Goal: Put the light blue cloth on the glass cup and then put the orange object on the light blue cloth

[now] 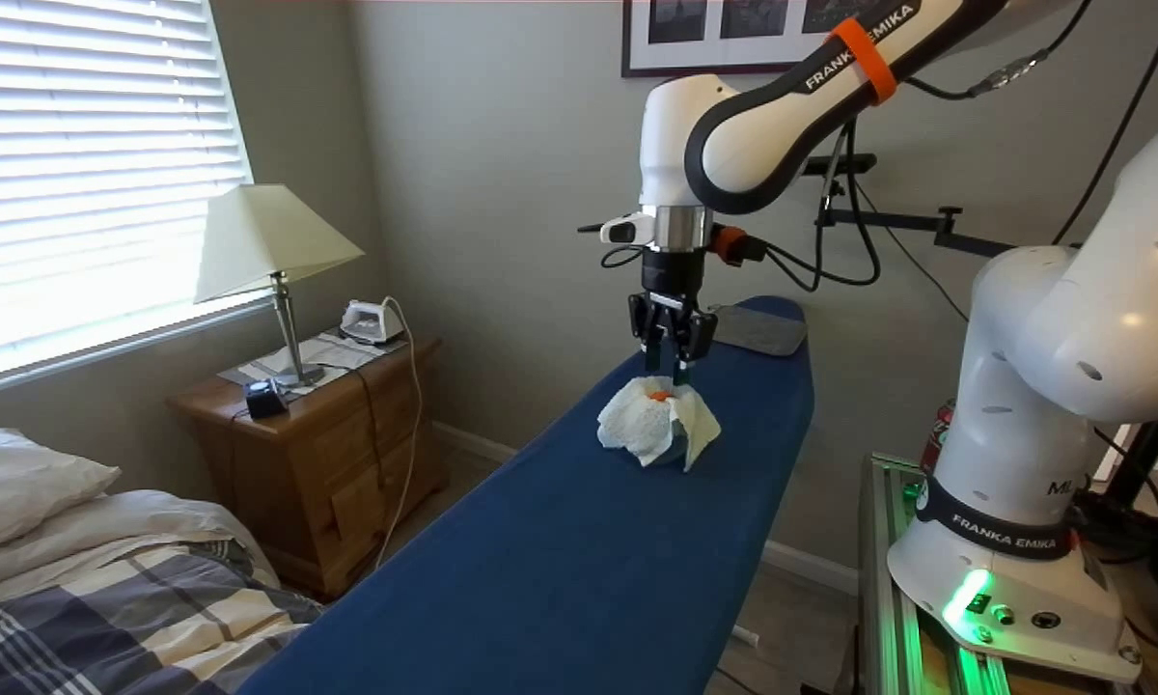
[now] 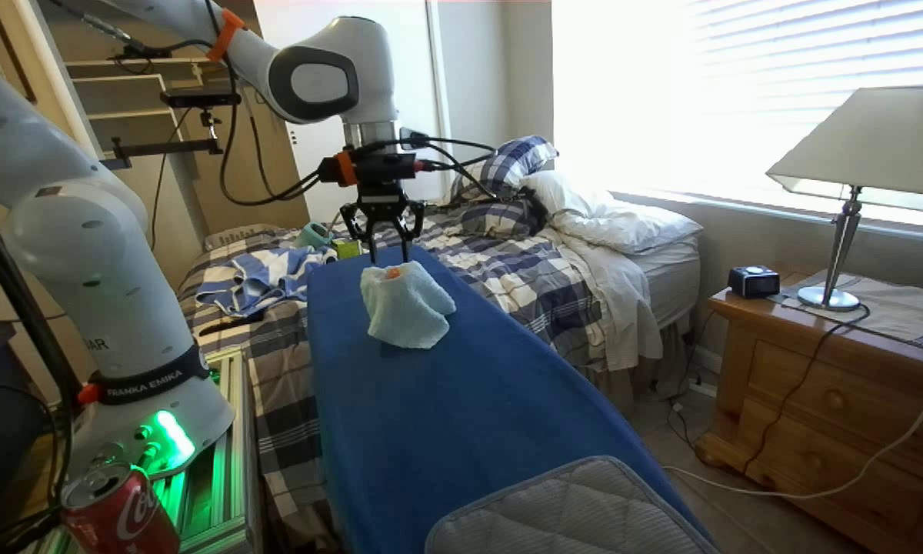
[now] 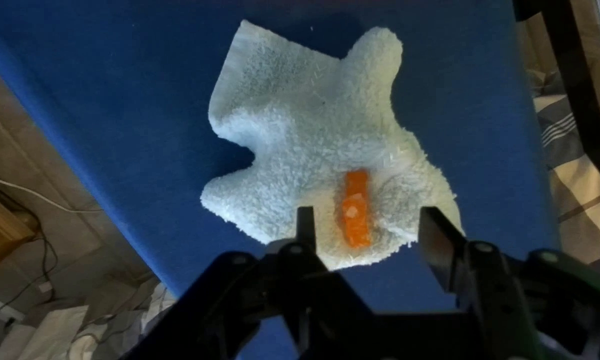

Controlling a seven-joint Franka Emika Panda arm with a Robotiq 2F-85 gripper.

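A: State of the black two-fingered gripper (image 3: pixel 367 215)?

B: Released. It pointed straight down, and in the wrist view its fingertips stood well apart, with a gap on either side of the small, narrow orange strip (image 3: pixel 356 210).

A: Where did the strip sit?

B: On the very pale blue, almost white terry cloth (image 3: pixel 305 145). Both exterior views had it at the raised top; the wrist view put it off-centre, near one edge, with a paler patch partway along. Couldn't tell what it was made of.

A: Did the tips touch the cloth?

B: Couldn't tell. In both exterior views they ended about level with its top edge.

A: And the glass cup?

B: Couldn't make it out. The cloth stood up in a mound, sides draped in folds and flaring outward, and hid what was beneath. In an exterior view there was a split between two flaps.

A: What was it all on?

B: A long, tapered ironing board (image 1: pixel 540 569) with a dark blue fabric cover. A flat grey quilted pad (image 2: pixel 569 508) lay at the narrow end, apart from the cloth.

A: Surroundings?

B: In an exterior view, a brown wooden nightstand (image 1: pixel 343 463) held a metal-stemmed lamp (image 1: pixel 275 241) with a pale four-sided shade, plus a white iron (image 1: pixel 372 321). A red metal soda can (image 2: pixel 123 512) stood near the green-lit base of the white robot arm (image 2: pixel 100 269).
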